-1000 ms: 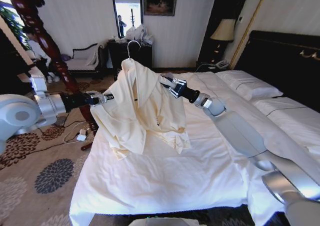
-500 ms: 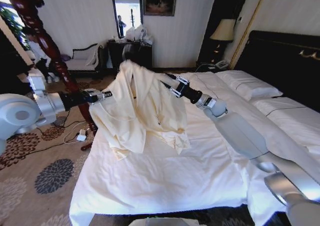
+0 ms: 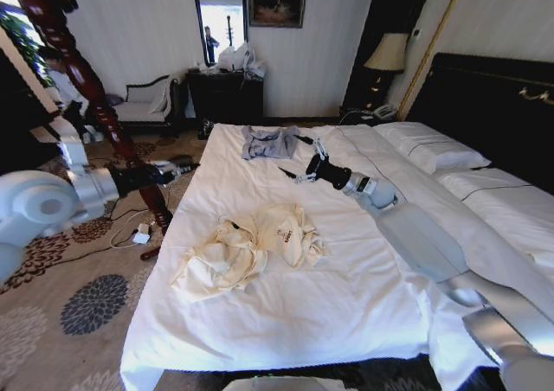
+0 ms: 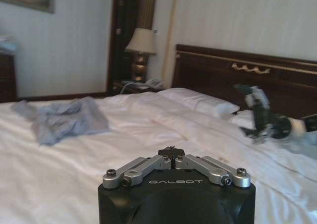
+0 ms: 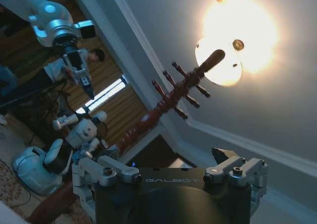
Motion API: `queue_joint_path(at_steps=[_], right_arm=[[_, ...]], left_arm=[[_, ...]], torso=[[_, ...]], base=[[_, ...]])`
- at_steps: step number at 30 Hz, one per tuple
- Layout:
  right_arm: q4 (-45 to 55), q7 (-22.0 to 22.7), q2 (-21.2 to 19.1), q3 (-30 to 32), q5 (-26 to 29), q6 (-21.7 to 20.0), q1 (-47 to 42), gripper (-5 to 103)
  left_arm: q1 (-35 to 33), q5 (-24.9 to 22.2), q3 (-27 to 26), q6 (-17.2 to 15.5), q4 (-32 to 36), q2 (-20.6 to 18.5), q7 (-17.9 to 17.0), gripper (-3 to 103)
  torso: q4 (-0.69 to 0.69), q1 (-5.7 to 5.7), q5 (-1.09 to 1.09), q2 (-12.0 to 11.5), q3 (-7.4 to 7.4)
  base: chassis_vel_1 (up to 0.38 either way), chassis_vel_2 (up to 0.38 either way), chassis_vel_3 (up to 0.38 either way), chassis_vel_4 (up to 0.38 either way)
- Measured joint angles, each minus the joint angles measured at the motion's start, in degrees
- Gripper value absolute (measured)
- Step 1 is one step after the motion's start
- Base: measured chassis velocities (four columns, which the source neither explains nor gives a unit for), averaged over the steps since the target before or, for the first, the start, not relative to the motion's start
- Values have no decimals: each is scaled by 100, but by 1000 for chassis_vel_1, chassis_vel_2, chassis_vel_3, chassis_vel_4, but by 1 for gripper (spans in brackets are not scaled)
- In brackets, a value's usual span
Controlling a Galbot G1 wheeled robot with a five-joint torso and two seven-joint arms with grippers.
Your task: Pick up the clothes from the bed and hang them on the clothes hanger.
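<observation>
While clothes (image 3: 247,251) lie crumpled, grey garment (image 3: 268,141) rests apart.

Daylight enters through the window (image 3: 218,23). The ceiling lamp (image 5: 237,35) produces strong glare. The distant right end effector (image 4: 260,120) appears motion-blurred.

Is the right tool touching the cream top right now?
Apart. In the head view the right tool hangs open over bare sheet, while the cream top lies crumpled on the bed nearer the robot.
</observation>
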State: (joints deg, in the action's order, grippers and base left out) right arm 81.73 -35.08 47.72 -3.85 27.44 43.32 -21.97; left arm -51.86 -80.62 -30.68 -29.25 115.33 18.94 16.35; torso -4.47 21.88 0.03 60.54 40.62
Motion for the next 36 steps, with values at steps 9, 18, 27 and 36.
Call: queue_joint_path(at_steps=[9,18,27,36], right_arm=[[-61,705,-79,432,-233,16,-562,100],[-281,801,56,393,-395,46,-675,100],[-488,808,228,294,-603,115,-701,100],[-472,864,136,384,-611,169,-825,100]], left_arm=[[-914,358,-27,-193,-150,1734,-1780,23],[-886,1468,545,-195,-967,3189,-2021,49],[-688,2062,1174,-452,-1512,3890,-2474,88],[-1061,2358,1245,-572,-1156,3762,-2286,96]], torso=[[1,-1,-1,0,0],[1,0,0,0,0],[1,0,-2,0,1],[2,0,-2,0,1]], base=[[0,0,0,0],[0,0,0,0],[0,0,0,0],[0,0,0,0]])
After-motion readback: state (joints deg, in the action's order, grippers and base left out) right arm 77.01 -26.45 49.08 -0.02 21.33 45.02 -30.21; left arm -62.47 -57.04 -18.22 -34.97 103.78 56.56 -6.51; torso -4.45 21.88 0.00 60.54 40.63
